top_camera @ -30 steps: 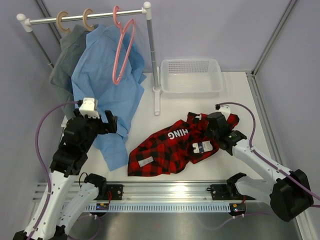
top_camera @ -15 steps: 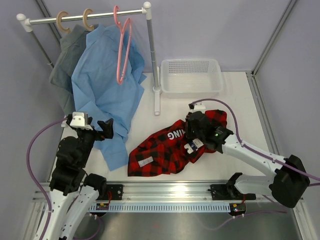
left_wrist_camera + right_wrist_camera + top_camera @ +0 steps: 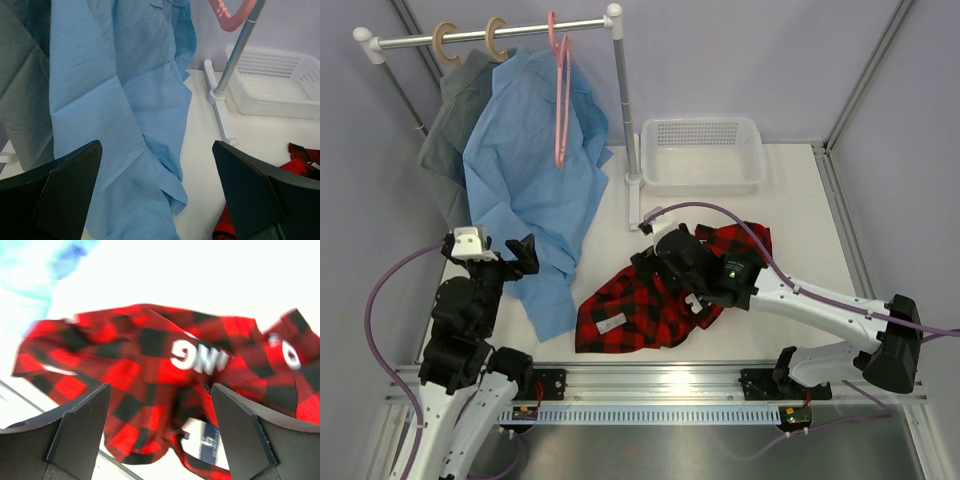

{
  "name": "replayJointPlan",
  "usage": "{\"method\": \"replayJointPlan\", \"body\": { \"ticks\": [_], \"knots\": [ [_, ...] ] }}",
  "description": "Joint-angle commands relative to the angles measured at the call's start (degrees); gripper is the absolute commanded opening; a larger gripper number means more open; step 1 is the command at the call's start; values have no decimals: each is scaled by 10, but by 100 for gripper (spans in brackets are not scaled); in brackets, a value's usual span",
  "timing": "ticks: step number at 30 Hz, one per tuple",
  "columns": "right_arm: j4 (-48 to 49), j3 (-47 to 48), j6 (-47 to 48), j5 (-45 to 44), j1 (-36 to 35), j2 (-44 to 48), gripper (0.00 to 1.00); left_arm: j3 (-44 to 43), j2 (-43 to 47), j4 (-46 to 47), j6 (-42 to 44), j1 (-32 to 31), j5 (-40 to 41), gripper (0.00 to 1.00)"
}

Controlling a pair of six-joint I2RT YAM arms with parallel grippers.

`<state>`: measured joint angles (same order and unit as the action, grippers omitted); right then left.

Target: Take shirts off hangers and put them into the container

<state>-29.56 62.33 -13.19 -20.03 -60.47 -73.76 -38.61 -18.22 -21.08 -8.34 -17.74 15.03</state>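
The red-and-black plaid shirt lies crumpled on the table, off any hanger. My right gripper hovers open just over its middle; in the right wrist view the plaid shirt fills the space below the gripper, held by neither finger. The light blue shirt and the grey shirt hang on tan hangers on the rail. A pink hanger hangs bare. My left gripper is open beside the blue shirt's lower hem. The container stands at the back, with nothing in it.
The white rack's upright pole and its foot stand between the hanging shirts and the basket. The blue shirt's tail drapes onto the table at the left. The arms' mounting rail runs along the near edge.
My right gripper swept left across the plaid shirt, drawing its right part inward, and now stands open. My left arm pulled back and down a little. The pink hanger has swung.
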Motion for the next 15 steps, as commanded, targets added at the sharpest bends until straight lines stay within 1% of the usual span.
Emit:
{"method": "replayJointPlan", "body": {
  "ticks": [1,5,8,11,15],
  "knots": [
    [4,46,74,51,-31,-30,92,6,16,28,-6,2,54,98],
    [2,82,128,102,-68,-130,93,7,21,27,-7,2,75,98],
    [19,107,170,147,-84,-172,94,10,29,27,-8,2,90,98],
    [35,129,202,162,-94,-225,94,13,36,28,-8,2,102,98],
    [35,160,230,163,-94,-272,93,13,39,28,-8,2,105,98]
  ]
}}
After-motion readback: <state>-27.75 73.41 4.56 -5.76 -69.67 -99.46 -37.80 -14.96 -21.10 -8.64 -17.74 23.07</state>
